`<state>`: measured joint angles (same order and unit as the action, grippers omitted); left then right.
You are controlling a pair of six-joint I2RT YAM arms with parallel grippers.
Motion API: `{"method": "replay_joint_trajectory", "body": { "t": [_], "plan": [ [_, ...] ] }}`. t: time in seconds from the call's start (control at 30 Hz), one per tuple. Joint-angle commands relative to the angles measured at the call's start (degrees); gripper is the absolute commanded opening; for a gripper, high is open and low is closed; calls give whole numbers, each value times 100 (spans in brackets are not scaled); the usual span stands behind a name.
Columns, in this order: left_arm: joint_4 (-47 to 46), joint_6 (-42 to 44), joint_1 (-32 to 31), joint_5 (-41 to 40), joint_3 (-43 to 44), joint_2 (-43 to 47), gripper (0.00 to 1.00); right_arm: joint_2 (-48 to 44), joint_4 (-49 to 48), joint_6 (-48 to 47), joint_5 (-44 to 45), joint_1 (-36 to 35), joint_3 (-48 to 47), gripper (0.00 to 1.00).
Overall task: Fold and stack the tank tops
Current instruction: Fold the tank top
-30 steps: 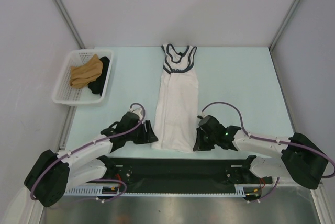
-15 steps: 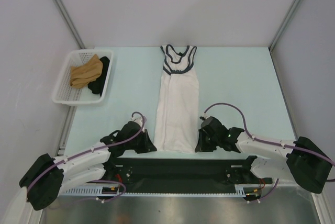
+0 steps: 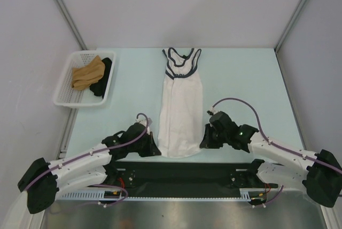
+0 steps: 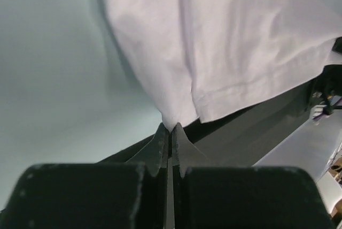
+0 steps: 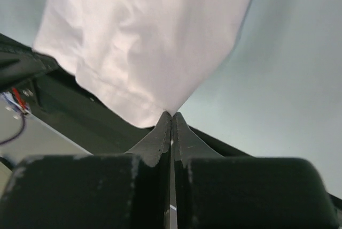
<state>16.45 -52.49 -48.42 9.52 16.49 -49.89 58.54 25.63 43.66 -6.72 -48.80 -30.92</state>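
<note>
The top point(image 3: 181, 106) lies long on the table point(image 3: 240, 79), neck at 12 o'clock. The left gripper point(image 3: 156, 152) pinches its 7 o'clock corner; the right gripper point(image 3: 203, 144) pinches its 5 o'clock corner.

I see a white tank top point(image 3: 181, 112) with dark navy trim on my pale mint bench point(image 3: 240, 79). At the far-left corner, a white basket point(image 3: 77, 102) holds tan cloth point(image 3: 88, 73) and black cloth point(image 3: 101, 84).

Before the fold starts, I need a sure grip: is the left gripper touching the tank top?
Touching. The left wrist view shows the left gripper shut on a hem corner of the tank top, no gap.
</note>
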Motion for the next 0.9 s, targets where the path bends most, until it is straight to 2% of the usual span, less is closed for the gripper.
{"method": "replay_joint_trajectory", "body": {
  "t": [0.0,0.17,0.43,0.6,0.77,0.87],
  "plan": [
    [209,142,52,-371,1012,-275,0,200,231,-497,-83,518,-713,0],
    [104,634,623,-249,1917,-1224,0,789,250,-1008,-391,1319,-1635,0],
    [122,1241,1808,-372,3157,-2516,0,2625,259,-1702,-585,2303,-3094,0],
    [219,1478,2100,-916,4185,-3377,0,3724,276,-1861,-611,2673,-4235,0],
    [-27,1584,2276,-820,4923,-4195,0,4761,487,-1975,-549,2893,-5134,0],
    [-106,1636,2337,-776,5170,-4555,0,5017,461,-1993,-576,2989,-5398,0]
  ]
}}
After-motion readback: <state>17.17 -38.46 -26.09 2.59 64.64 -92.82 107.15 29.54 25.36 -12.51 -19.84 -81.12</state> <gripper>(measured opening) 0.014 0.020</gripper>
